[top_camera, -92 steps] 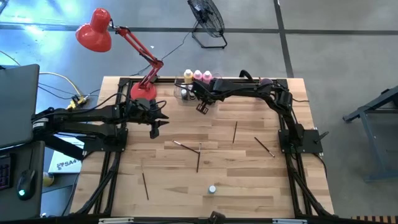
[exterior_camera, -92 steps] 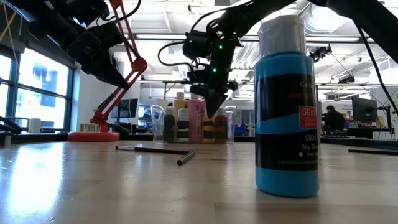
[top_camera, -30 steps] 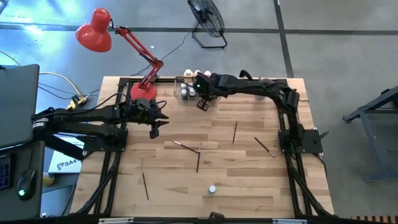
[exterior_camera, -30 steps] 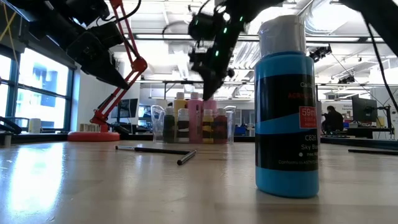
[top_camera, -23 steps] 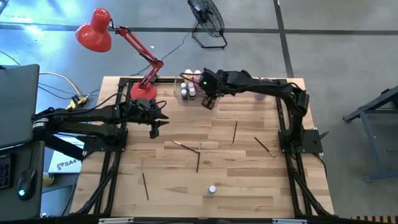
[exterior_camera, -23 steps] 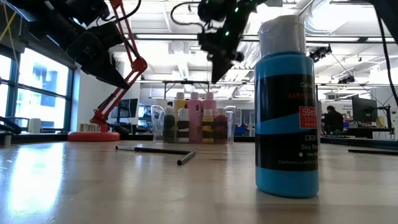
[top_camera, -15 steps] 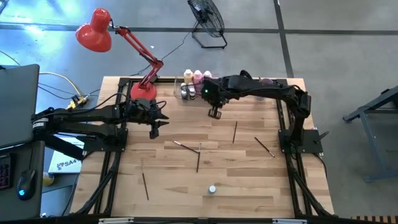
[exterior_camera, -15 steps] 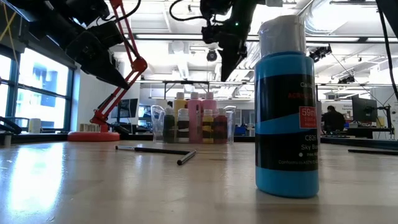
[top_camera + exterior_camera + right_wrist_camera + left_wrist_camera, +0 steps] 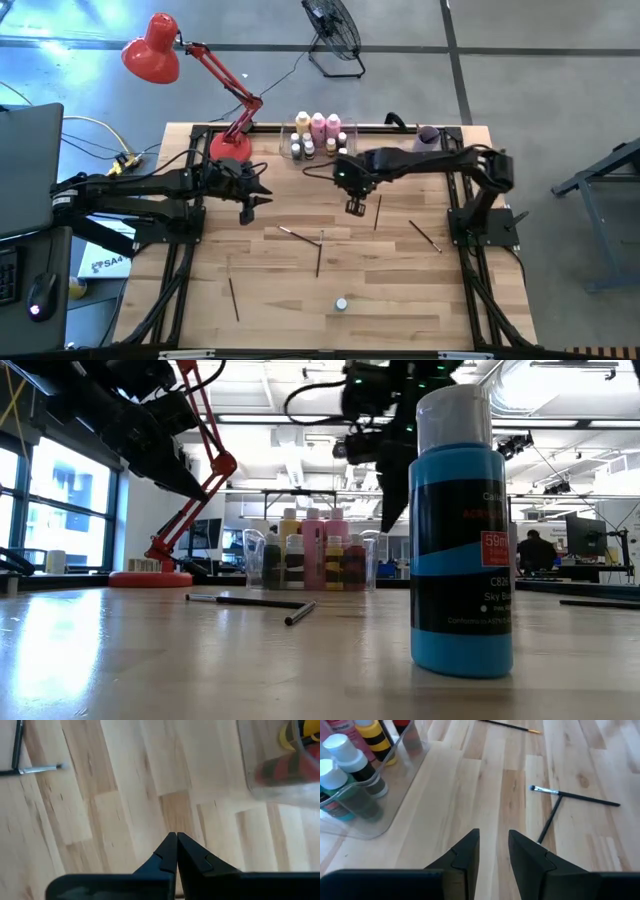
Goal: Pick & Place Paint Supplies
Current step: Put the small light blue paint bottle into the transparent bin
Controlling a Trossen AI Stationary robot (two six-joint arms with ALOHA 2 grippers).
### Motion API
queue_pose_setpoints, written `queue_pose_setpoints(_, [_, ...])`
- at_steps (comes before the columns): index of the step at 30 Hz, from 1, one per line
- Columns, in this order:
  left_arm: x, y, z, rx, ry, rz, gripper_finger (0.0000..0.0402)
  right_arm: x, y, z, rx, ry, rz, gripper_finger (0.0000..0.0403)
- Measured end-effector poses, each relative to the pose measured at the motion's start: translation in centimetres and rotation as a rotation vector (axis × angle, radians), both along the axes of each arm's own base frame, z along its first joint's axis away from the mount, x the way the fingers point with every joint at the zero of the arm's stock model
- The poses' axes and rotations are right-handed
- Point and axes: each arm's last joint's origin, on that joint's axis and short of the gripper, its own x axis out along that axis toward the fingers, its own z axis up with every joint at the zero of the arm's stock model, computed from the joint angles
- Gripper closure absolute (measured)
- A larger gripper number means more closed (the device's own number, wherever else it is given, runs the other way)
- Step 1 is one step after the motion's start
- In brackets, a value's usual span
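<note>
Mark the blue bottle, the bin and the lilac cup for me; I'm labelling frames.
blue bottle (image 9: 461, 530), low view, label.
bin (image 9: 407, 742), left wrist view, clear corner wall.
lilac cup (image 9: 428, 136), high view, rim.

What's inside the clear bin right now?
The clear bin holds three tall bottles, one yellow-orange and two pink, plus small white-capped bottles. Those behind others can't be counted.

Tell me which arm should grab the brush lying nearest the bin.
Right. The right end effector hangs just beside that paintbrush, with its fingers shut and nothing held. The left end effector waits farther off, near the lamp base.
</note>
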Motion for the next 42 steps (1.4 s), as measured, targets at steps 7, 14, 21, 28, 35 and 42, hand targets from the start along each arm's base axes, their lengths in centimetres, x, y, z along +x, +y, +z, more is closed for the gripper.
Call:
queue_pose_setpoints(7, [0.0, -0.1, 0.1, -0.012, -0.010, -0.021, 0.0300, -3.9, 1.6, -0.3, 0.028, -0.200, 0.000, 0.0400])
queue_pose_setpoints(14, [0.1, 0.0, 0.2, -0.009, -0.024, -0.021, 0.0300, -7.1, 4.0, 0.7, 0.051, -0.492, 0.102, 0.0400])
queue_pose_setpoints(21, [0.4, 0.0, 0.7, 0.013, -0.090, -0.023, 0.0300, -9.7, 7.4, 2.8, 0.094, -0.757, 0.203, 0.0401])
queue_pose_setpoints(28, [0.6, 0.1, 1.0, 0.026, -0.117, -0.027, 0.0300, -10.7, 11.0, 6.1, 0.273, -1.016, 0.482, 0.0401])
queue_pose_setpoints(35, [0.6, 0.1, 1.0, 0.028, -0.121, -0.027, 0.0300, -11.0, 13.1, 7.9, 0.367, -1.193, 0.666, 0.0401])
queue_pose_setpoints(42, [0.6, 0.1, 1.0, 0.020, -0.121, -0.023, 0.0300, -11.4, 14.6, 8.8, 0.249, -1.314, 0.741, 0.0399])
